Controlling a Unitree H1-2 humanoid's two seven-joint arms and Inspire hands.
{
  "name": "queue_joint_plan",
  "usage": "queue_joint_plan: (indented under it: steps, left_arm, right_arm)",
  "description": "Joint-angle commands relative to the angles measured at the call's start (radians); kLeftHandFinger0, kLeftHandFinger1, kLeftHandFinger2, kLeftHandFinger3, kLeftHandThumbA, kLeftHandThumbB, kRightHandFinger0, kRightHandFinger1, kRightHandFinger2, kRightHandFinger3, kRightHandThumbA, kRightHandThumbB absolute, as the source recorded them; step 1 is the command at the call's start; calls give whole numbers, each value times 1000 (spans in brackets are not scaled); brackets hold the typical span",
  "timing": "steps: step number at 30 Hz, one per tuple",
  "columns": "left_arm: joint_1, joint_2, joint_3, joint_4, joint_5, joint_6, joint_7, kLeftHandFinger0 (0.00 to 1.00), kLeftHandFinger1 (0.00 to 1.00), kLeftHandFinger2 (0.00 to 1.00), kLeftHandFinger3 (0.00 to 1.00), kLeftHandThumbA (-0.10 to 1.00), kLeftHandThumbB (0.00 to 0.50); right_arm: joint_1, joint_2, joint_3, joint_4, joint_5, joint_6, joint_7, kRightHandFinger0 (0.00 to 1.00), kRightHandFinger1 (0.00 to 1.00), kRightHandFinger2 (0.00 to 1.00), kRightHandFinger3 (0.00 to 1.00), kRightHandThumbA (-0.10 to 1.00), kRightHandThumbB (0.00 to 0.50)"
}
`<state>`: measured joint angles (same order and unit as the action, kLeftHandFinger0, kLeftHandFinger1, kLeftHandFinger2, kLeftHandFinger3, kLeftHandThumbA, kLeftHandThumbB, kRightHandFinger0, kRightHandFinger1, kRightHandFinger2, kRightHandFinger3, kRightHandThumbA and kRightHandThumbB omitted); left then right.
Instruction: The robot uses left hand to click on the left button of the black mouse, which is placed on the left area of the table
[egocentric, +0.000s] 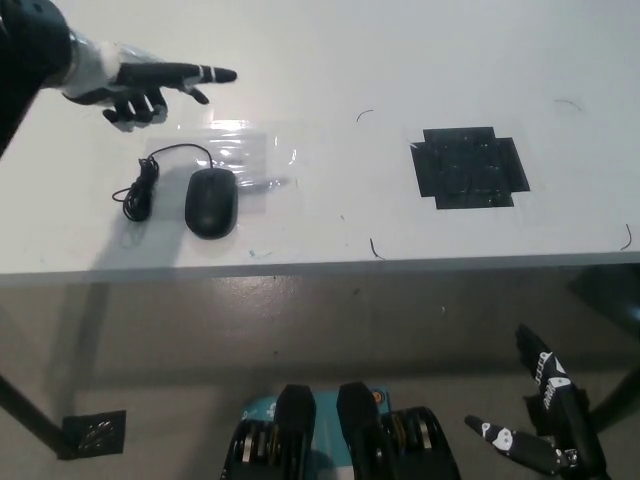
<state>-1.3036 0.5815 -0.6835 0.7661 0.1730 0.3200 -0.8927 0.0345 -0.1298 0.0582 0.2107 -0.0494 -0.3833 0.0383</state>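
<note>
1. Black mouse (210, 202) lies on the white desk (330, 60), left of the black tape patch (468, 167), unclicked.
2. Left robot hand (140, 85) hovers beyond the mouse, apart from it, one finger extended, others curled, holding nothing.
3. Right robot hand (545, 420) rests below the desk edge, fingers apart.

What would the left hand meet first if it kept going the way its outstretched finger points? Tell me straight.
Probably nothing. The left hand points toward picture right, above the bare table and beyond the black mouse. That line looks free up to the frame's edge, though its height over the table is unclear.
</note>
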Motion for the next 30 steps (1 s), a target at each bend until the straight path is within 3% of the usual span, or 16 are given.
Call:
queue_joint_plan:
  steps: [1,3,6,10,11,12,14,18,20,24,25,29,30]
  left_arm:
    - [-76,-17,2,19,74,-46,-36,0,0,133,1000,1000,235]
    - [-69,-35,14,26,63,12,-49,49,2,158,1000,1000,242]
    - [-42,-48,13,13,86,-11,-47,0,9,209,1000,1000,238]
    - [-29,-67,22,14,89,51,-66,0,0,158,1000,1000,227]
    - [-26,-69,19,16,100,40,-58,0,51,256,1000,1000,231]
    - [-24,-71,18,20,106,31,-55,0,48,266,1000,1000,236]
    - [-28,-80,22,47,111,37,-58,0,3,239,1000,1000,243]
    - [-31,-85,24,74,127,19,-58,0,0,173,1000,1000,223]
    - [-31,-83,24,93,136,-17,-52,0,10,226,1000,1000,224]
    - [-38,-85,32,118,147,-1,-54,0,0,154,1000,1000,218]
    - [-38,-80,30,115,157,-13,-47,0,0,167,1000,1000,214]
    - [-50,-72,28,147,181,-43,-38,0,86,373,1000,1000,226]
    - [-54,-72,28,155,187,-46,-34,0,88,379,1000,1000,227]
  right_arm:
    - [-12,-10,-2,-34,-11,-3,10,1000,1000,1000,1000,1000,125]
    - [-11,-10,-3,-34,-12,-5,9,1000,1000,1000,1000,1000,119]
    - [-13,-9,-6,-32,-10,-11,8,1000,1000,1000,1000,1000,117]
    - [-13,-10,-7,-32,-8,-13,10,1000,1000,1000,1000,1000,116]
    - [-13,-11,-8,-31,-9,-13,10,1000,1000,1000,1000,1000,115]
    - [-13,-10,-8,-32,-8,-11,11,1000,1000,1000,1000,1000,115]
    - [-12,-10,-8,-35,-7,-7,11,1000,1000,1000,1000,1000,114]
    - [-11,-8,-9,-34,-4,-9,11,1000,1000,1000,1000,1000,108]
    - [-11,-7,-9,-34,-9,-8,8,1000,1000,1000,1000,1000,107]
    - [-11,-6,-9,-31,-14,-12,5,1000,1000,1000,1000,1000,106]
    - [-9,-5,-9,-36,-17,-6,3,1000,1000,1000,1000,1000,106]
    - [-10,-4,-8,-31,-12,-12,5,1000,1000,1000,1000,1000,104]
    - [-10,-4,-9,-30,-11,-13,6,1000,1000,1000,1000,1000,105]
